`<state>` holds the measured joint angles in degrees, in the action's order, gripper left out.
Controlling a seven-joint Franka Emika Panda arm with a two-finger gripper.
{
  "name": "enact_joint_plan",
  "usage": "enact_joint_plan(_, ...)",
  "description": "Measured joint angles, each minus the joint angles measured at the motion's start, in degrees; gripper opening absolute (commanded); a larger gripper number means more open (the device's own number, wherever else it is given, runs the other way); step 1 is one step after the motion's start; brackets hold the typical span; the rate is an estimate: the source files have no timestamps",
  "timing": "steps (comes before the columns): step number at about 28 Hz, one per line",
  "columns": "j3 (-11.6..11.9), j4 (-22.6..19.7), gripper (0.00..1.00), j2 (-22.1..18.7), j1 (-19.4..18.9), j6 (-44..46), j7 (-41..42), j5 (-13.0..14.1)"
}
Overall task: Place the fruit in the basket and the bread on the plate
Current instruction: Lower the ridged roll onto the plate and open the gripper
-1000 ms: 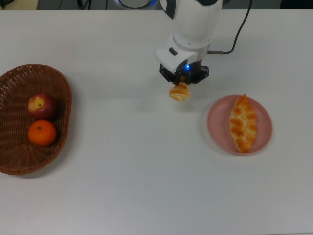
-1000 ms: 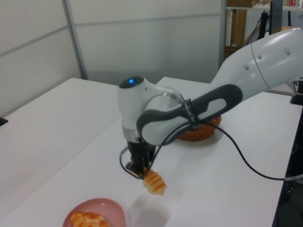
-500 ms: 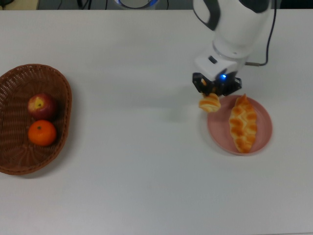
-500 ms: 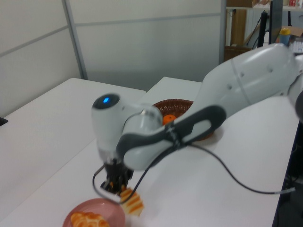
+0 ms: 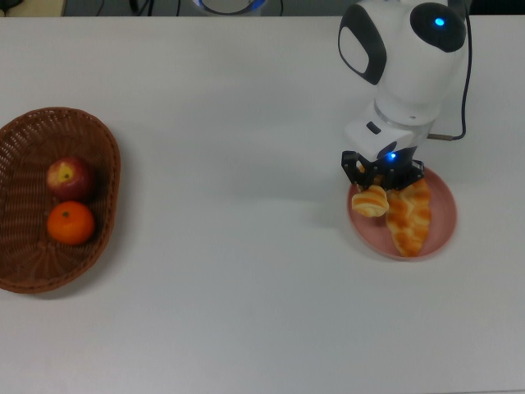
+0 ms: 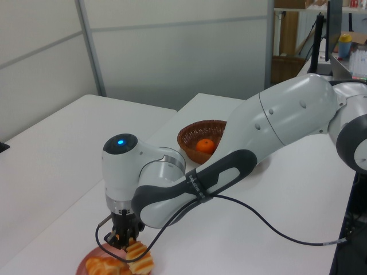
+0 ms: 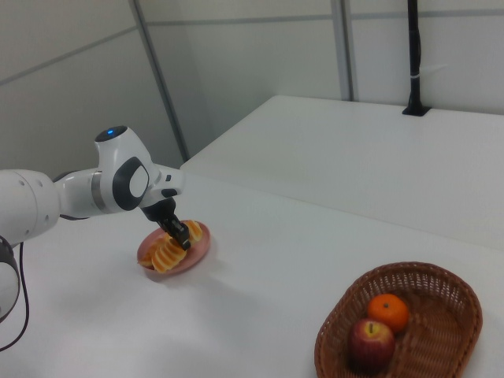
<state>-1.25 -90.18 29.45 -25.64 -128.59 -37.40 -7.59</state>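
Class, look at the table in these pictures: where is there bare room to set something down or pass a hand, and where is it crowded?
The widest free patch is the white table between the basket and the plate. The plate is crowded: the braided pastry lies on it, and the gripper holds the ridged roll over its edge. The basket holds the apple and mandarin.

Pink plate (image 5: 443, 222), brown woven basket (image 5: 102, 209), golden striped roll (image 5: 370, 200), orange mandarin (image 5: 70, 223)
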Motion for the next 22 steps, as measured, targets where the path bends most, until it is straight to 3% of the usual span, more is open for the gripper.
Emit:
enact_joint_plan(12,0.0,1.87,1.0,-1.04,0.01,-0.05,-2.44,-0.05)
enact_joint_plan(18,0.0,2.36,1.0,-4.93,0.01,6.75,-2.26,-0.04)
enact_joint_plan(22,0.18,2.22,1.0,-8.94,0.34,14.81,2.12,0.97)
